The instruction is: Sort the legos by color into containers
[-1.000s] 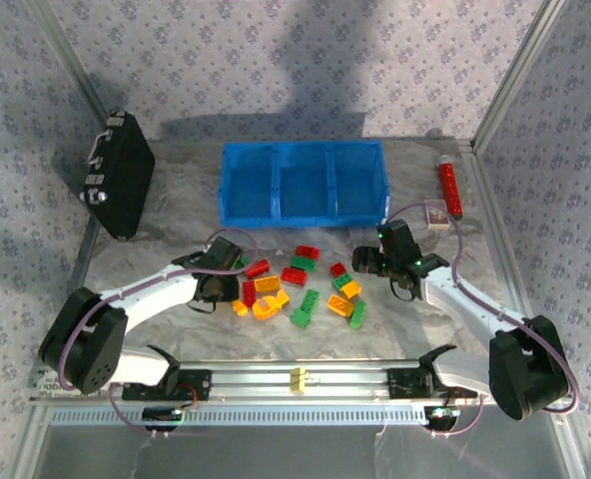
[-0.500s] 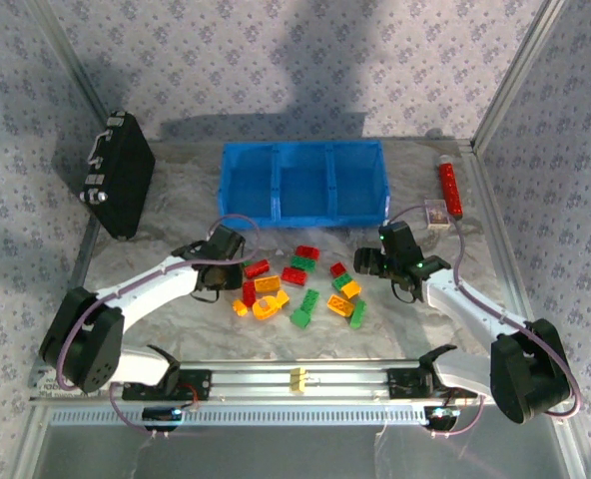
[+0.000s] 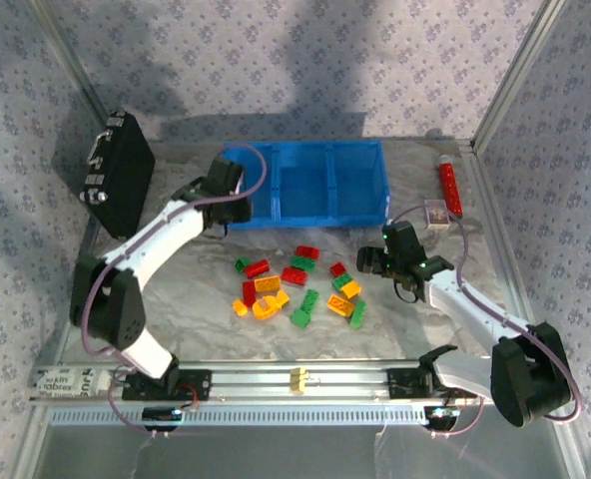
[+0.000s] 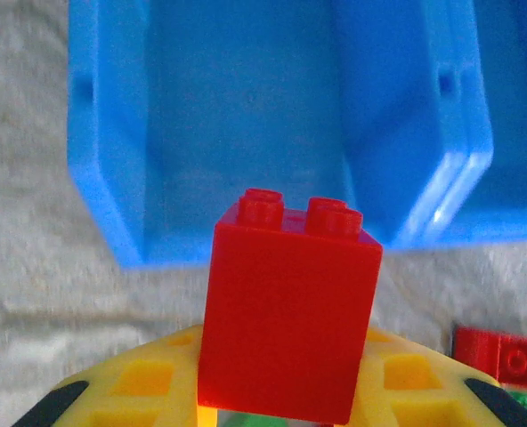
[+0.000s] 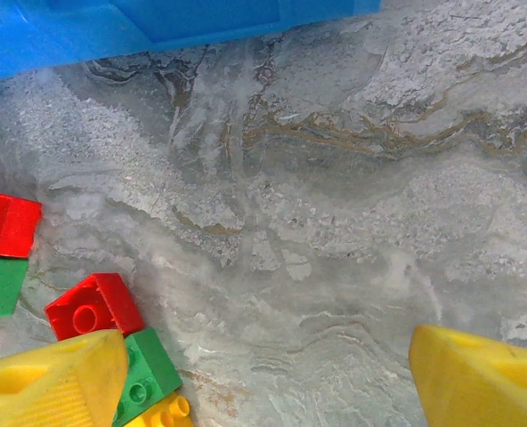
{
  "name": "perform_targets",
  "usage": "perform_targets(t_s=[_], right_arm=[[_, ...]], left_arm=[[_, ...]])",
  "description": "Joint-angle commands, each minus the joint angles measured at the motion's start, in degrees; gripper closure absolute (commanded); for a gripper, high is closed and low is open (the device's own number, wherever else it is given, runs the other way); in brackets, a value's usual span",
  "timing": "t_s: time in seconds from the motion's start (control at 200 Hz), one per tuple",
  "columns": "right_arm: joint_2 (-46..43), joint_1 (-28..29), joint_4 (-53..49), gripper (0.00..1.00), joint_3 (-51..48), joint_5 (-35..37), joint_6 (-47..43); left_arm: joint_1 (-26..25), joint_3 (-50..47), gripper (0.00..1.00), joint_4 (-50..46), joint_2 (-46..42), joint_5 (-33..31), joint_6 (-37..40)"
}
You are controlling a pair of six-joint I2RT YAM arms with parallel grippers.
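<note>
My left gripper (image 3: 226,196) is shut on a red lego brick (image 4: 286,307), which it holds upright, studs up, just in front of the left compartment (image 4: 246,116) of the blue bin (image 3: 305,147). The compartment floor looks bare. Several loose red, green and yellow legos (image 3: 295,284) lie in a pile mid-table. Just right of the pile, my right gripper (image 3: 373,261) stands open above bare table. In the right wrist view a red brick (image 5: 94,304) and a green brick (image 5: 148,369) lie beside its left finger (image 5: 50,378).
A black hard case (image 3: 118,185) leans at the left. A red tube (image 3: 448,188) and a small box (image 3: 436,215) lie right of the bin. One yellow metal bracket sits on the front rail. Metal frame posts stand at both sides.
My left arm has lifted from the pile and swung back to the bin's left compartment, carrying the red brick. The right arm has hardly moved.
</note>
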Motion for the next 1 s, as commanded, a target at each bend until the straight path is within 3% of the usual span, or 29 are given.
perform_targets(t_s=[0.0, 0.035, 0.09, 0.11, 0.385, 0.595, 0.994], right_arm=[[-1.5, -0.4, -1.7, 0.15, 0.2, -0.2, -0.2], [-1.7, -0.4, -1.9, 0.15, 0.3, -0.4, -0.2], [-2.2, -0.3, -2.4, 0.15, 0.2, -0.5, -0.2], [-2.5, -0.3, -2.5, 0.15, 0.0, -0.5, -0.2], [-2.9, -0.2, -1.9, 0.14, -1.5, -2.4, -1.8], [-1.3, 2.5, -2.8, 0.15, 1.4, -4.8, -3.9], [5.9, 19.8, -11.3, 0.21, 10.2, -8.7, -10.6]], left_arm=[[2.5, 12.6, 0.38, -6.8, 8.5, 1.5, 4.6], [2.2, 16.8, 0.20, -10.8, 10.9, 0.3, 5.3], [0.9, 18.0, 0.03, -11.1, 11.1, -2.1, 5.7], [0.4, 16.9, 0.00, -9.8, 10.2, -2.5, 5.8], [-1.5, -7.7, 0.02, 4.4, -7.3, 3.1, 0.0], [-3.6, -21.9, 0.06, 7.4, -18.2, 3.1, -3.7], [-4.5, -38.6, 0.14, 10.2, -30.5, 3.8, -9.6]])
